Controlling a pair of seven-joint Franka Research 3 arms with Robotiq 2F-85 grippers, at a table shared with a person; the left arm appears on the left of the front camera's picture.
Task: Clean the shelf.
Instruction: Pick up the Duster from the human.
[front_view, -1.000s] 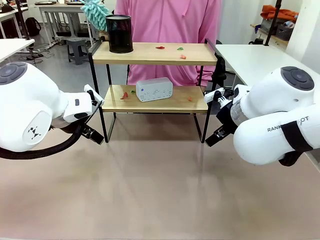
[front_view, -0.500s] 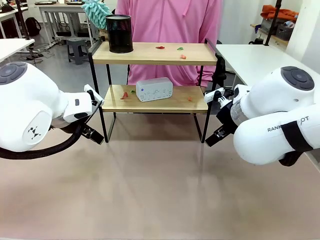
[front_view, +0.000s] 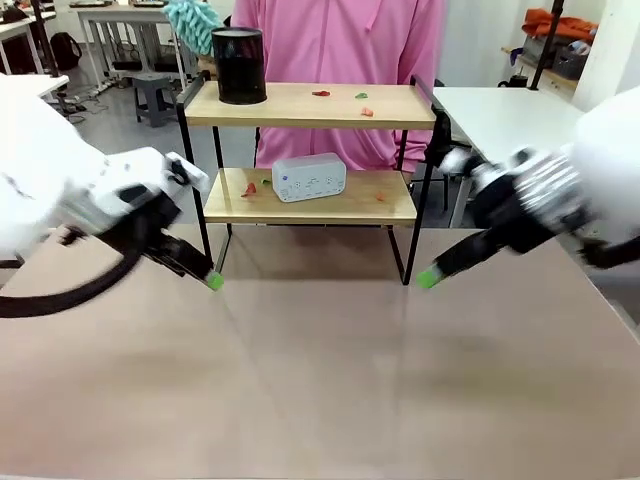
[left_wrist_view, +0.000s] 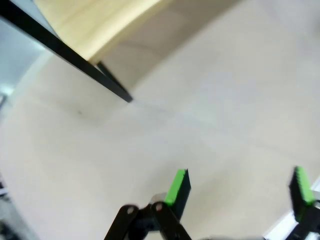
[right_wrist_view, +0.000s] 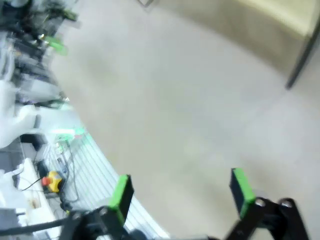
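Front view: left gripper (front_view: 210, 281) spread wide, low beside the shelf (front_view: 290, 106), which stands far-centre with scraps (front_view: 320, 95) on both boards; right gripper (front_view: 430, 277) spread too at its other side, so best come in level, clear of the frame.

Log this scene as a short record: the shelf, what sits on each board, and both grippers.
shelf: on the table, person in pink behind it
top board: black cup at its left end; small red and green scraps
lower board: white box; a few scraps
left gripper: open, empty, over the table
right gripper: open, empty, over the table
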